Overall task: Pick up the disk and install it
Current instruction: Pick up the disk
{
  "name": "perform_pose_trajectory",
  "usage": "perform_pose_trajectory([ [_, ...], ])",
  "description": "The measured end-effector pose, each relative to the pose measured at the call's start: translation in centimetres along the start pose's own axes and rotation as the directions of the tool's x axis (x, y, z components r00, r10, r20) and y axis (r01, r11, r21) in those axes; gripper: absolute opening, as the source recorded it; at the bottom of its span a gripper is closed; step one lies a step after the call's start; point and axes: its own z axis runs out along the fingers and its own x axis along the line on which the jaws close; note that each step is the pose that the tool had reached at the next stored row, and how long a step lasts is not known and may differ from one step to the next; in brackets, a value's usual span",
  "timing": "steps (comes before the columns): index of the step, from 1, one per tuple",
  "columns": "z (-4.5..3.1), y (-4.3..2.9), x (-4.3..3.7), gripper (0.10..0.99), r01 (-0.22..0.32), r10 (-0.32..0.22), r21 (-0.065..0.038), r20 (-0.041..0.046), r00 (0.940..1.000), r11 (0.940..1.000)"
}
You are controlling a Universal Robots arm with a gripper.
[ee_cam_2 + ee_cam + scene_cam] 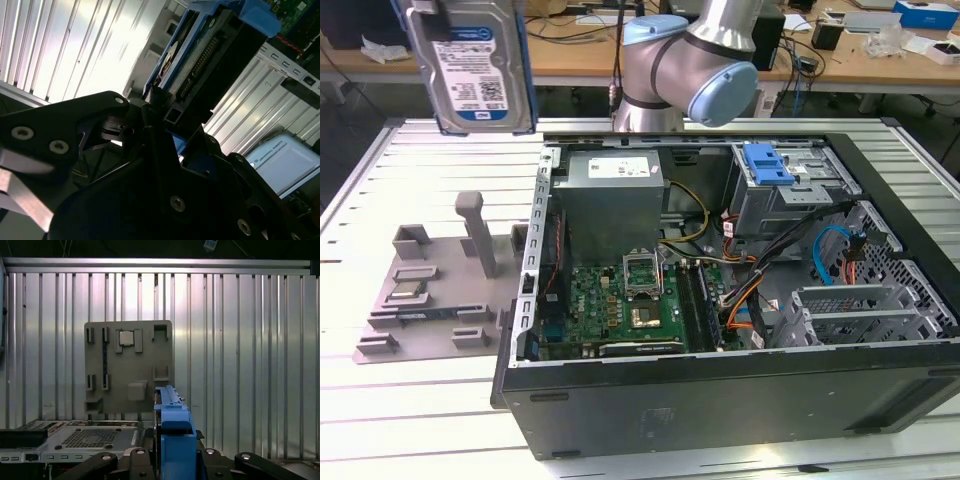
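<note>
Gripper (162,114) is pinching the disk (470,70) at one end, squeezed onto the blue bracket from both sides. In the first wrist view the blue edge sits squarely in the middle of it, so the hold looks centred to me. In the exterior view the disk hangs upright in the air, label facing the camera. It's off to the exterior view's left, above the grey parts plate (430,290) on the table (410,420) and fully outside the open computer case (720,400).

So you're in the carry part, I'd say: picked up fine, not installed yet. My two cents on doing it well: the bracket is plastic, so I'd guess it can flex or slip if you swing the arm (690,60) hard. Go smooth and don't let the disk tilt in the grip.

The drive cage with the blue caddy (767,165) is at the far corner of the case toward the exterior view's right, well apart from the disk. Between them are the case wall, the grey power supply (610,185) and a bunch of loose cables (760,265). Stay high over all that so the low end of the disk doesn't clip the rim or snag a wire. Sort out orientation up in free air, where nothing is near it.
</note>
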Motion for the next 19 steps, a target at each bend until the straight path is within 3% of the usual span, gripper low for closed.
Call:
perform_pose_trajectory([
  [2,-0.03,-1.28,0.0,0.365,0.0,0.0,-0.001,0.0,1.0,1.0],
  [9,-0.1,-4.8,-0.01,0.365,0.0,0.0,-0.003,0.0,1.0,1.0],
  [12,-0.14,-6.86,-0.01,0.365,0.0,0.0,-0.004,0.0,1.0,1.0],
  [16,-0.18,-8.64,-0.01,0.365,0.0,0.0,-0.006,0.0,1.0,1.0],
  [19,-0.22,-10.88,-0.01,0.365,0.0,0.0,-0.007,0.0,1.0,1.0],
])
